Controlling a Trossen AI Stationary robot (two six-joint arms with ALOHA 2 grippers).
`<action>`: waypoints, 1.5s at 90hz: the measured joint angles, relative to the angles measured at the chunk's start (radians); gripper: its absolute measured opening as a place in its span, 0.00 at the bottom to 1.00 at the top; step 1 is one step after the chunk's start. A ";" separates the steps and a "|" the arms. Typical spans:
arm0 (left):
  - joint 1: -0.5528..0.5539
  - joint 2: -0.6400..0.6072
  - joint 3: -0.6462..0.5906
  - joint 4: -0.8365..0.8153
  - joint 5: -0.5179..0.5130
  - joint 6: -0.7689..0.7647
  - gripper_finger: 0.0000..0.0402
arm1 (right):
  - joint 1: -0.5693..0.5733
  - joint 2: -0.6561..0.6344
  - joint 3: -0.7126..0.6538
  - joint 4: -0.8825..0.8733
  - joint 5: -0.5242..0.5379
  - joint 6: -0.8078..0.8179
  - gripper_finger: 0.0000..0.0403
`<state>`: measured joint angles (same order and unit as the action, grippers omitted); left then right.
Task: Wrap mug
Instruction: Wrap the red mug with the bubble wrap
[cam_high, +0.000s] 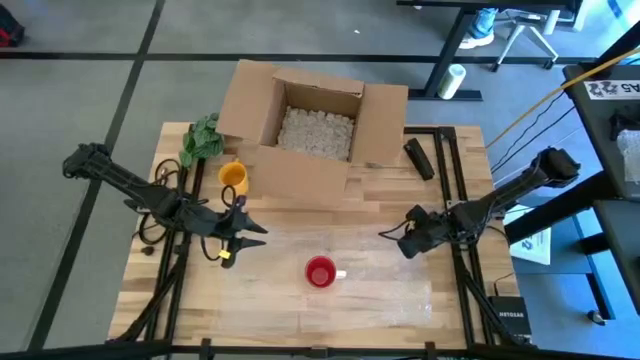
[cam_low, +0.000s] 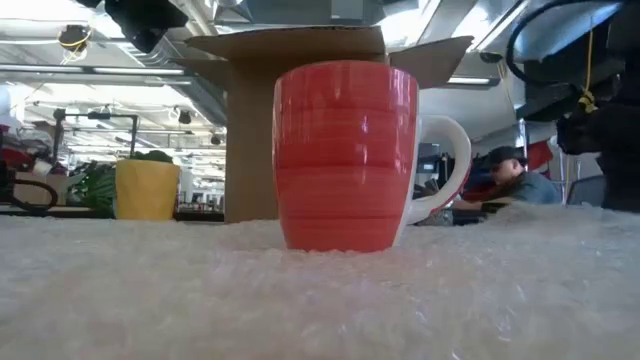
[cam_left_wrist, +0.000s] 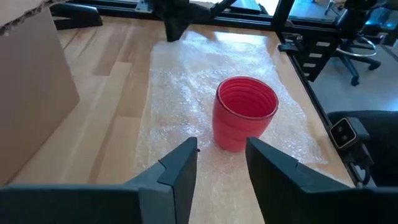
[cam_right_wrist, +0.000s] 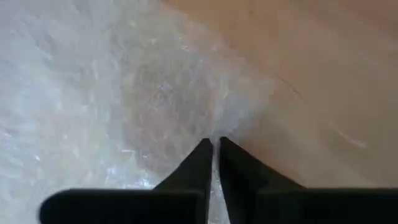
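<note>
A red mug (cam_high: 320, 272) with a white handle stands upright on its base on a sheet of clear bubble wrap (cam_high: 375, 295) spread flat on the wooden table. To the left of the mug, my left gripper (cam_high: 258, 234) is open. In its wrist view the mug (cam_left_wrist: 244, 118) stands a little beyond the fingers (cam_left_wrist: 183, 165). My right gripper (cam_high: 384, 235) is low at the wrap's far edge, to the far right of the mug, and is shut. My right gripper (cam_right_wrist: 215, 144) comes from above, pointing down, with its fingertips closed at the bubble wrap's far edge (cam_right_wrist: 239, 118). A thin strip of wrap seems pinched between the tips. The sheet lies flat on the table.
An open cardboard box (cam_high: 315, 125) of packing peanuts stands at the far side. A yellow cup (cam_high: 232, 177) and a green thing (cam_high: 203, 138) sit at the far left. A dark object (cam_high: 418, 158) lies right of the box. Bare wood shows along the near edge.
</note>
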<state>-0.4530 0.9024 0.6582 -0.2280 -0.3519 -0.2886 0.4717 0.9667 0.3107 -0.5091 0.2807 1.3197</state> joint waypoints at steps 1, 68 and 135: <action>0.000 0.000 0.000 0.000 0.000 0.000 0.30 | 0.000 -0.002 0.000 0.000 0.004 0.000 0.03; 0.000 0.000 0.000 -0.001 0.000 0.000 0.30 | -0.001 -0.051 0.238 0.186 0.117 -0.347 0.00; 0.004 0.005 0.000 0.003 -0.006 0.010 0.30 | -0.001 0.179 0.239 0.756 -0.066 -0.542 0.00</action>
<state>-0.4492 0.9072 0.6586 -0.2255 -0.3580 -0.2783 0.4709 1.1459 0.5495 0.2471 0.2145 0.7773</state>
